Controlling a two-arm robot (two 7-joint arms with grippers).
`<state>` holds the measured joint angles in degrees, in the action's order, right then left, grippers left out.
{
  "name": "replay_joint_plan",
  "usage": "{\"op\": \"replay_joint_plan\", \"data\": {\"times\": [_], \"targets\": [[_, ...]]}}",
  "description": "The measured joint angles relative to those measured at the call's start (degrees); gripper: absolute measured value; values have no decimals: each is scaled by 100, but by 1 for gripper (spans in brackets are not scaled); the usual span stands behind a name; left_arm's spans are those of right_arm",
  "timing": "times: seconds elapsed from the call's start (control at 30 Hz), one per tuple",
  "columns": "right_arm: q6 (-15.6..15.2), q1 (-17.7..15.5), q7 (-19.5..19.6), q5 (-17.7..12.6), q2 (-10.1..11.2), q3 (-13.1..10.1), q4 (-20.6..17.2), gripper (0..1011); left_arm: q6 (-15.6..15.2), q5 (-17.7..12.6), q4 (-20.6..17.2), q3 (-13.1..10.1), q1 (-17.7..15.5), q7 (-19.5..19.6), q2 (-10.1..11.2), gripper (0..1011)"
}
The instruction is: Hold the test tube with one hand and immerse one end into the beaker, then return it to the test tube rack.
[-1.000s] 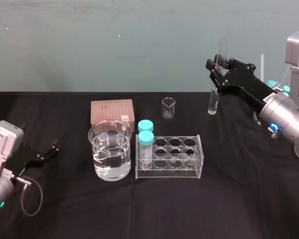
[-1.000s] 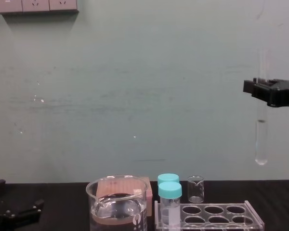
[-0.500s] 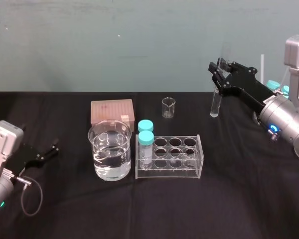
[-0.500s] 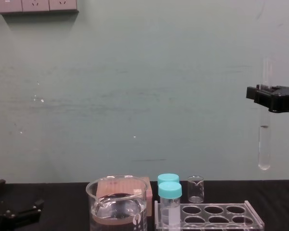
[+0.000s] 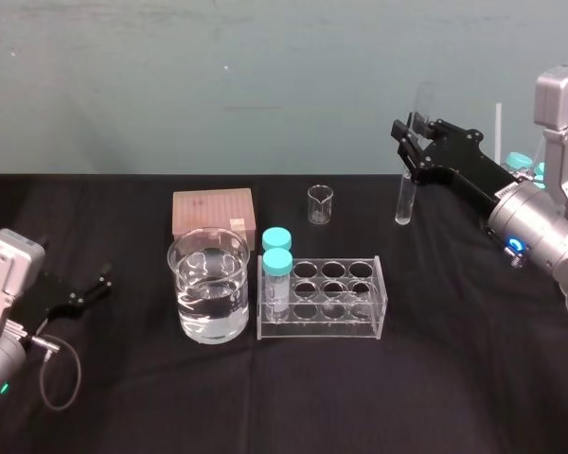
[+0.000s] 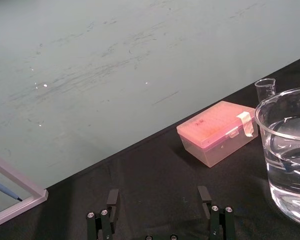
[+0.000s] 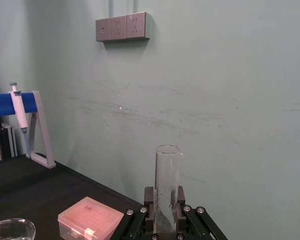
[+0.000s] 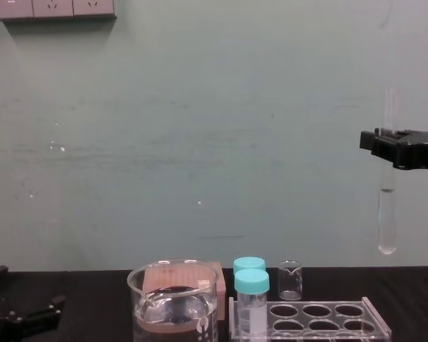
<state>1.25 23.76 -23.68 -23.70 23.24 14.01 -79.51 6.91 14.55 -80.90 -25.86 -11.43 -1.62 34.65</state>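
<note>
- Two arms show in the head view. The black two-fingered right gripper point(image 5: 412, 142) is raised at the far right, clamped on the upper part of the long, thin clear glass test tube point(image 5: 403, 197). The test tube hangs nearly upright over the black-clothed desk point(image 5: 284, 397), behind and to the right of the low clear acrylic test tube rack point(image 5: 322, 323).
- Just left of the rack stands the large clear glass beaker point(image 5: 208, 288), part full of clear liquid. Two teal-capped vials point(image 5: 277, 260) sit in the rack's left holes, and a tiny clear beaker point(image 5: 320, 204) and a pink lidded box point(image 5: 213, 210) stand behind. The left gripper point(image 5: 87, 289) lies low at the desk's left side.
- From the left wrist, the left gripper point(image 6: 158, 207) has its fingers apart and holds nothing; the beaker's wall point(image 6: 285, 150) is close by.
- From the right wrist, the right gripper's fingers point(image 7: 149, 197) press on both sides of the test tube point(image 7: 167, 175), whose open mouth rises above them.
- From the chest, the test tube's rounded end point(image 8: 387, 239) hangs high, above and right of the rack point(image 8: 376, 318), touching nothing.
</note>
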Motion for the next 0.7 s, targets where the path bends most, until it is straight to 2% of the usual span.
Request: {"op": "replay_joint_plan", "data": {"times": [0.7], "targets": [[-72, -58, -1, -2, 10, 2, -21, 236, 0, 0, 0, 0, 0, 0, 0, 1000]]}}
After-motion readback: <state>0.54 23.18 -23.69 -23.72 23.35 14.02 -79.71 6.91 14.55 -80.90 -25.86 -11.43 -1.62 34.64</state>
